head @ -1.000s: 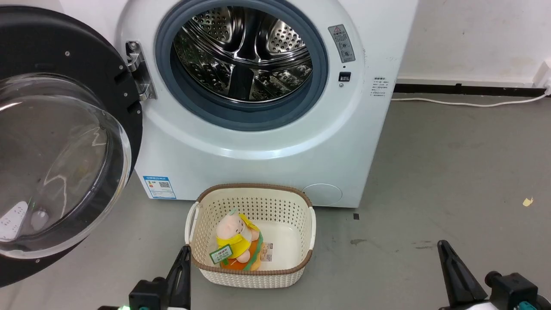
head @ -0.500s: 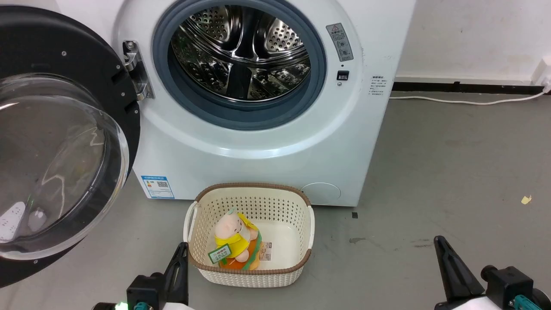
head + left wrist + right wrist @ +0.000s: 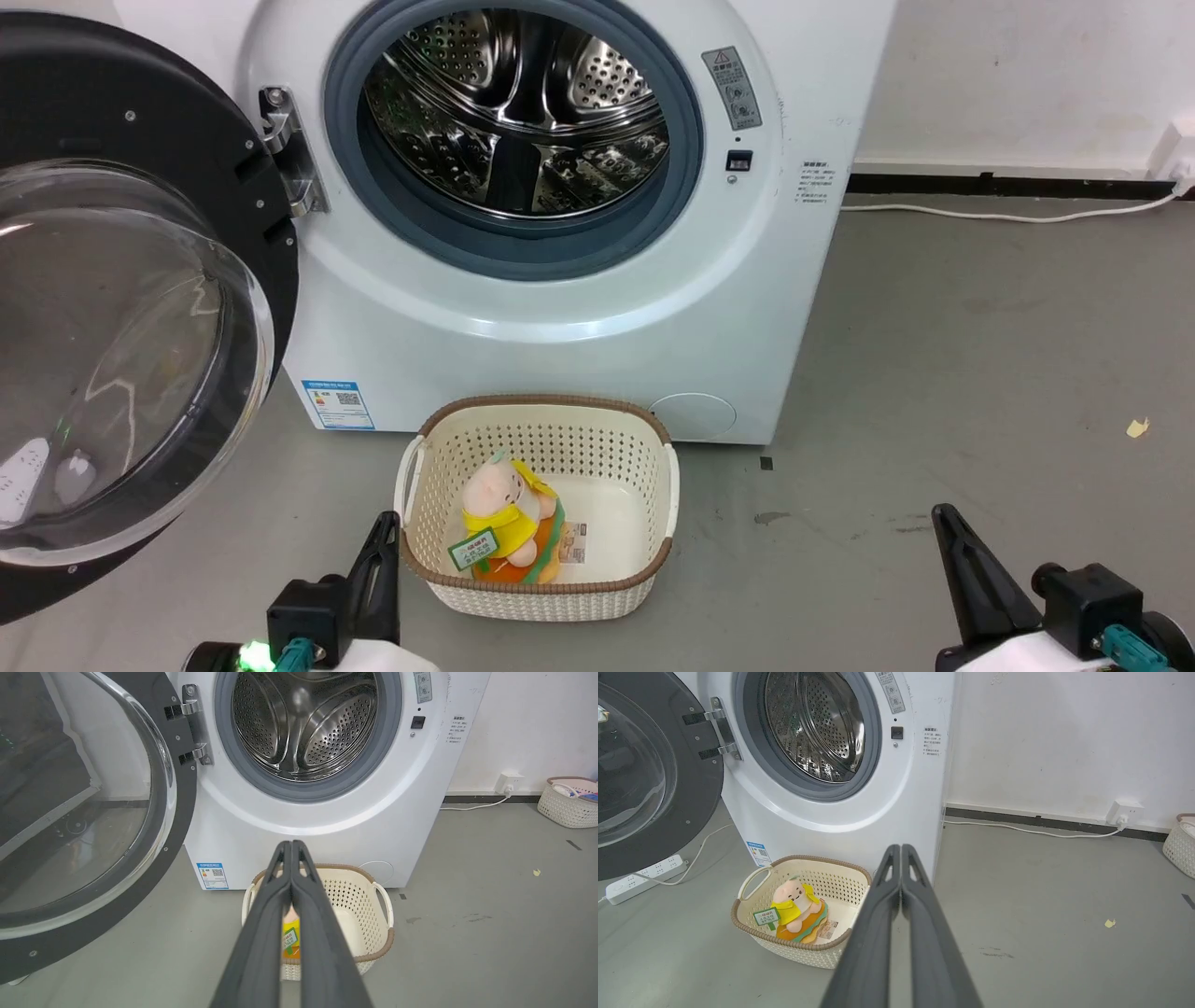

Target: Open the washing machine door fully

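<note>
The washing machine door (image 3: 121, 327), a black disc with a clear glass bowl, stands swung wide to the left on its metal hinge (image 3: 285, 149); it also fills the left of the left wrist view (image 3: 84, 812). The white washing machine (image 3: 579, 317) shows its grey rubber ring and bare steel drum (image 3: 518, 112). My left gripper (image 3: 385, 541) is low in front of the machine, shut and holding nothing, its fingers pressed together (image 3: 291, 845). My right gripper (image 3: 943, 518) hangs over the floor to the right, also shut and holding nothing (image 3: 901, 848). Neither gripper touches the door.
A cream basket (image 3: 653, 485) with a plush toy (image 3: 504, 513) sits on the floor against the machine's front, beside my left gripper. A power strip (image 3: 649, 877) lies under the door. A white cable (image 3: 1008, 217) runs along the wall. Another basket (image 3: 567, 802) stands far right.
The whole head view has slid slightly up and left, so the camera moved. Both grippers show a little higher in it. The door keeps the same wide swing.
</note>
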Motion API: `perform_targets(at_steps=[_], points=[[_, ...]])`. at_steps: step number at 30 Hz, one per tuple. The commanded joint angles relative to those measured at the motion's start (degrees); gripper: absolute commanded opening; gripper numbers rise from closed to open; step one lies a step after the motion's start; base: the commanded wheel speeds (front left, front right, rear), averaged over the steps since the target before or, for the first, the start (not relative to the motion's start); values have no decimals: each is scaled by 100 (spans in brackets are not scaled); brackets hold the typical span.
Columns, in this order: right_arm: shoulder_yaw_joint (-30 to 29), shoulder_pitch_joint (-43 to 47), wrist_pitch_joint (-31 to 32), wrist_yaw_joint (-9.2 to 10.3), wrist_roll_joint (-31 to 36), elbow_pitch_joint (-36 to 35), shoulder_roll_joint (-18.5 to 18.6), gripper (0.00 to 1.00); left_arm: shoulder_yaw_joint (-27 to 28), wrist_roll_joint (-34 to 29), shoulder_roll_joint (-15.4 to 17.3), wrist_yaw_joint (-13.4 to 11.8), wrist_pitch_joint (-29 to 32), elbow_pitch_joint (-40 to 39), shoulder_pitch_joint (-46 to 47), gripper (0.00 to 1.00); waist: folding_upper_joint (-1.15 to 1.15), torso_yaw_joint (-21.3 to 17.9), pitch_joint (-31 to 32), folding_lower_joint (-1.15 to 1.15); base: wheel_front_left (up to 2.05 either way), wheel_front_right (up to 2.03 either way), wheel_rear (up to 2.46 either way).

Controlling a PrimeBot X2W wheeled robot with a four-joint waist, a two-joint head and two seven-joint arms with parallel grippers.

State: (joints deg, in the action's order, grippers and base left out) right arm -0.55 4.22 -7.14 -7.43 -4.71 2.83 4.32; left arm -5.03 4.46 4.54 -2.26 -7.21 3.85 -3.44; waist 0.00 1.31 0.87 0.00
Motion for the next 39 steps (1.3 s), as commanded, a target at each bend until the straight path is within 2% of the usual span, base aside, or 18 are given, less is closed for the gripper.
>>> perform_targets(at_steps=[1,39], points=[[12,-99,32,-3,48,-57,-32,0,25,-64,-16,36,46,-48,80,0,0,-4,-3,0,0,0,0],[40,-305,467,-5,318,-201,-104,0,330,-307,-112,157,477,-263,249,0,0,-85,-57,0,0,0,0]])
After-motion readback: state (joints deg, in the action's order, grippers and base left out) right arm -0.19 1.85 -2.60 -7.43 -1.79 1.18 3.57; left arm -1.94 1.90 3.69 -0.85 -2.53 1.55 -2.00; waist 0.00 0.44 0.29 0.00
